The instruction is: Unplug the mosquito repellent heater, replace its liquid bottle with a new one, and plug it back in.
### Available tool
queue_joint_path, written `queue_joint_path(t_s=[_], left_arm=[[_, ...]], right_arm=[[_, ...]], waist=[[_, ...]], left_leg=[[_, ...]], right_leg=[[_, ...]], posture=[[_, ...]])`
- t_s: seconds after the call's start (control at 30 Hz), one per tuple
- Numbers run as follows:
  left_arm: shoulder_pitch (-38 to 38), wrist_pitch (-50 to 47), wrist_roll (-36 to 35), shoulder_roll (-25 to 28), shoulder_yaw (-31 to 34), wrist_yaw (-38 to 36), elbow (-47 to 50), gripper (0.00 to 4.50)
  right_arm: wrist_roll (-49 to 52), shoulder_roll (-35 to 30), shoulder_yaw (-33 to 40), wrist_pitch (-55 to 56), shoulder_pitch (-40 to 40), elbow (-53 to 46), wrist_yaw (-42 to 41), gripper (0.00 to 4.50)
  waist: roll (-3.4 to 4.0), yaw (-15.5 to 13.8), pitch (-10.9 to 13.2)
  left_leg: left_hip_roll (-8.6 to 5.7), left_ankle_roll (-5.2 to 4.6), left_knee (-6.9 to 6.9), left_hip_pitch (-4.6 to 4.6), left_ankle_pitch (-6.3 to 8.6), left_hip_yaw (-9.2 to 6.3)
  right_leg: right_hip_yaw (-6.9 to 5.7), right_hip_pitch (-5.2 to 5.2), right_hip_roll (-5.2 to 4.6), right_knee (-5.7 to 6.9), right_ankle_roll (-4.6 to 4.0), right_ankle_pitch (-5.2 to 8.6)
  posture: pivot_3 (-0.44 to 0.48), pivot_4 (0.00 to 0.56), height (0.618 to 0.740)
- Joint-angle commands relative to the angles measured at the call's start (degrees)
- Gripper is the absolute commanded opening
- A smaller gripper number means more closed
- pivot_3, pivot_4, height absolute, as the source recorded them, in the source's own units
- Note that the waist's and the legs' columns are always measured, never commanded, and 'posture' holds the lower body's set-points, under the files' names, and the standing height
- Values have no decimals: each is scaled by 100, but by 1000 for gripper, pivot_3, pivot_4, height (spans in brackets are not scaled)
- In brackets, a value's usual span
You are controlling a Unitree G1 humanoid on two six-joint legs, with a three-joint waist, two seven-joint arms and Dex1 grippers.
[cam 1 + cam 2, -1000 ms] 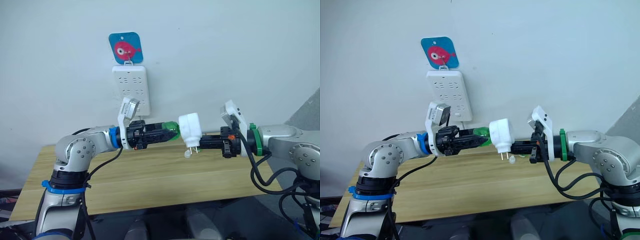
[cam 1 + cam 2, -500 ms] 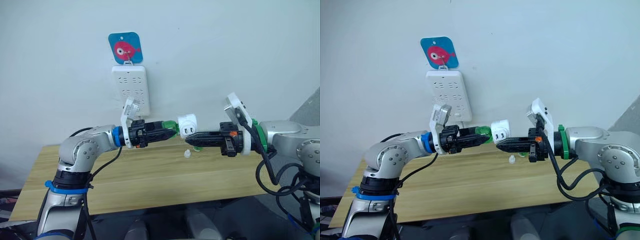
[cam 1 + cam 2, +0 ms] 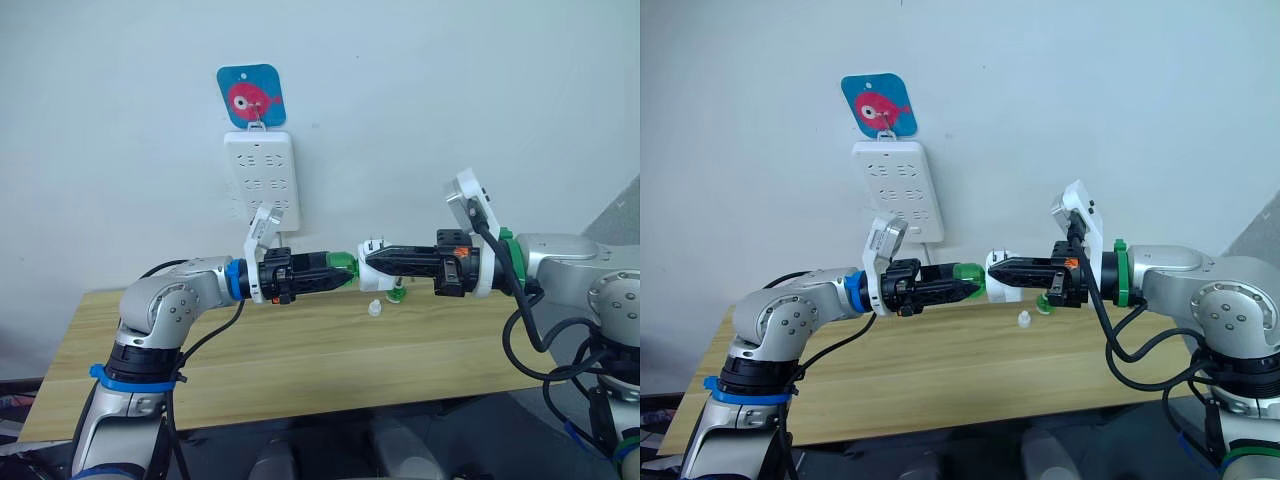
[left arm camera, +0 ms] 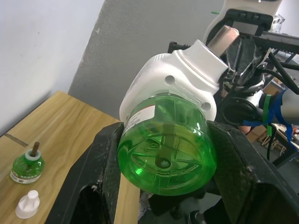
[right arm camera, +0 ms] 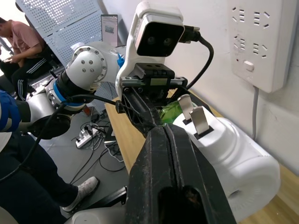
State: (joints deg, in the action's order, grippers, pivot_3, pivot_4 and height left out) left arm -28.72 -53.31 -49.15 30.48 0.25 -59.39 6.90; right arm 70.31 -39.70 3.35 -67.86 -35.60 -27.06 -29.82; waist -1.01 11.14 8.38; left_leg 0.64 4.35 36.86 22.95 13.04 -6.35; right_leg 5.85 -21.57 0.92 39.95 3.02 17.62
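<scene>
Holding a green liquid bottle (image 4: 166, 158) between its black fingers, the left gripper (image 3: 343, 272) is clamped on the bottle's sides near the centre of the head views; the bottle's translucent base faces the left wrist camera, a dark wick visible inside, and its neck is seated in the mosquito repellent heater (image 4: 173, 79). The right gripper (image 3: 372, 262) reaches in from the right, its fingers closed against the heater's white rounded body, whose two metal prongs (image 5: 193, 115) point upward. Both forearms are stretched roughly level toward each other above the wooden table (image 3: 300, 360), so the heater hangs in mid-air at the middle of the frame, below and right of the white power strip (image 3: 261, 178) on the wall. On the table below stand a second green bottle (image 4: 27, 167) with a brown wick and a small white cap (image 4: 27, 204) just beside it. A fish-pattern hanger (image 3: 251, 96) sits above the strip, in the upper left.
</scene>
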Motion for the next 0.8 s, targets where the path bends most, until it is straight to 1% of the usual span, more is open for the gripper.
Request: queue_joint_path(t_s=[0.03,0.5,0.63,0.7,0.8], left_arm=[[-73,25,-185,7,38,-151,340,2370],[-128,-43,-188,-98,92,10,292,2351],[-125,-128,-248,-194,216,165,191,2351],[-142,-193,-321,-274,317,293,88,2351],[-167,-293,-458,-387,476,485,-64,2351]], right_arm=[[-73,-10,61,94,-101,-10,46,0],[-90,2,79,150,-118,-44,-65,0],[159,-134,272,192,-96,-153,-295,0],[561,-153,495,197,-109,-101,-281,0],[905,-234,719,221,-51,-101,-150,630]], waist=[[0,-1,0],[0,-1,0],[0,-1,0],[0,-1,0],[0,-1,0]], left_leg=[[0,0,0,0,0,0],[0,0,0,0,0,0],[0,0,0,0,0,0],[0,0,0,1,0,0],[0,0,1,0,0,0]], right_leg=[[0,0,0,0,0,0],[0,0,0,0,0,0],[0,0,0,-1,1,0],[0,0,0,-1,1,1],[-1,1,0,-1,1,1]], posture=[[-202,61,740],[-200,61,740],[-205,62,740],[-205,62,740],[-206,62,740]])
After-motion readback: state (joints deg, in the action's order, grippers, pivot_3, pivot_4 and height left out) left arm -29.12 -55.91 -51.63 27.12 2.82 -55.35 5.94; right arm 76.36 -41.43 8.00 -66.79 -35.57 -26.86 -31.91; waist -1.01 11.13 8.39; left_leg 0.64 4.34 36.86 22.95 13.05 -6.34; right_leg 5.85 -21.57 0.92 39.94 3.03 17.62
